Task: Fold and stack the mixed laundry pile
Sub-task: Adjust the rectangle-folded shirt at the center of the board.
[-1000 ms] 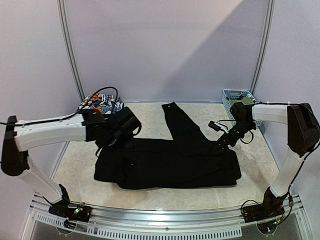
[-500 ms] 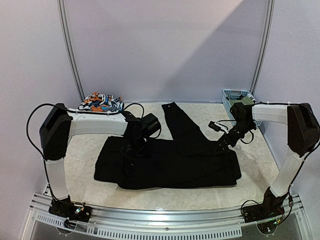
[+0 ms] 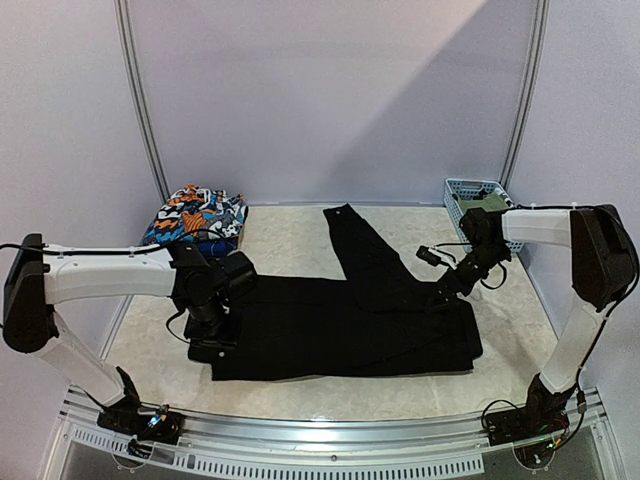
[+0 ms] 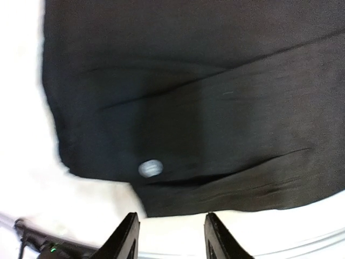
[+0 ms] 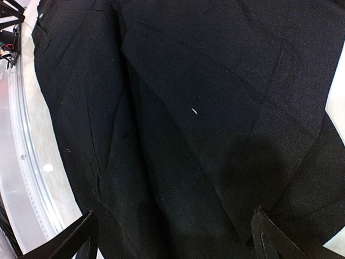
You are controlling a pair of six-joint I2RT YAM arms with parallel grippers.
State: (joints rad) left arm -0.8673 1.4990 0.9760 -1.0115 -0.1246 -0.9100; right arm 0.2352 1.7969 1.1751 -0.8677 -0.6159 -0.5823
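– Since the left claw (image 4: 171, 237) has moved in the last second, what is different now?
– It went from the far left, over the waist, and has come down at the near left corner of the trousers (image 3: 340, 325). Its jaws narrowed on the way. Now they stand about half open, and between them I see only tabletop (image 4: 21, 108), no cloth.
– And the trousers themselves?
– Their near left corner lies more to the left than before, and the left edge is still stepped. I think the claw pushed or smoothed this end. The fold is not finished, because one leg points away to the far edge.
– Where is the cloth from the claw?
– Just ahead of the fingertips. The corner of the trousers ends a little before them, and a pale round spot (image 4: 151, 168), maybe a button, sits near this corner.
– The right claw (image 5: 173, 229)?
– Unmoved, wide open and empty, low over the right end of the trousers. If it touches them, I cannot tell. The print pile (image 3: 200, 215) waits at the far left corner.
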